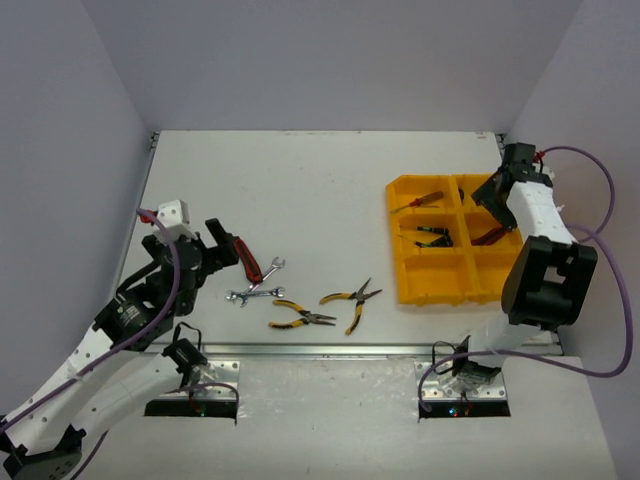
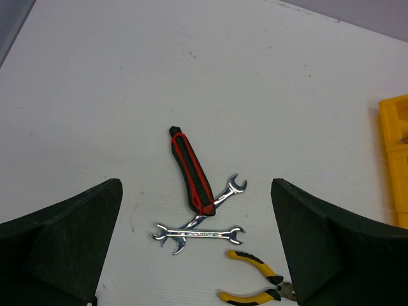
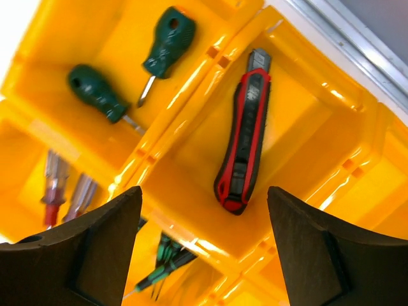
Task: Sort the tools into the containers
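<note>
Left gripper [image 1: 222, 248], fingers spread wide and holding nothing, hangs over a red-and-black cutter [image 2: 191, 169] lying near the desk's left edge. The cutter's near end rests across one of two crossed silver wrenches [image 2: 199, 234]. I judge the step in hand to be picking up this cutter. I would centre the fingers on the free mid-handle, close across its narrow width, and lift straight up so the wrenches do not drag. Two yellow-handled pliers [image 1: 300, 317] lie toward the near edge. Right gripper [image 3: 203, 191], also wide and empty, hovers over the yellow tray [image 1: 432, 290] by the right edge, where a matching cutter [image 3: 242, 140] lies. Desk [image 1: 300, 180] matt white; walls pale and bare.
</note>
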`<act>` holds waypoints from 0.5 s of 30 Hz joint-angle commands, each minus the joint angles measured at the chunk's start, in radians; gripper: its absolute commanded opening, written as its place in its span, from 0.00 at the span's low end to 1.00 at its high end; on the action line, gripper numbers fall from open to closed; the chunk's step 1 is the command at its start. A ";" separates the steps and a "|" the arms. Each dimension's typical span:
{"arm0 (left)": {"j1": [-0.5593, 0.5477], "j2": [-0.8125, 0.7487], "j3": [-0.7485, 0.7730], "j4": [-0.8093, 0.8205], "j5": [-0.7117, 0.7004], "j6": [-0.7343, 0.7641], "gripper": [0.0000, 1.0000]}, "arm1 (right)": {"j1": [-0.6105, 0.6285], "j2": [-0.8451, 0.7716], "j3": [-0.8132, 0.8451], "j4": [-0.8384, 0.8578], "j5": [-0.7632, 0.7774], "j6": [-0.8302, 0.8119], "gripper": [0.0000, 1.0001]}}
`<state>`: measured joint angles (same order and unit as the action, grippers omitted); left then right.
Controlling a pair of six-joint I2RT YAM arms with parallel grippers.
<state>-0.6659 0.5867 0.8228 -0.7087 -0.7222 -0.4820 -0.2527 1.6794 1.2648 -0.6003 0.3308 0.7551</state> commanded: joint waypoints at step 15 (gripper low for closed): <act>0.302 0.921 0.236 0.064 0.227 -0.403 1.00 | 0.471 -0.527 -0.122 -0.032 -0.426 -0.194 0.99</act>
<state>-0.4075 1.3838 0.9703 -0.6521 -0.5117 -0.8069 0.1763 1.2842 1.2389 -0.6299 0.0121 0.5849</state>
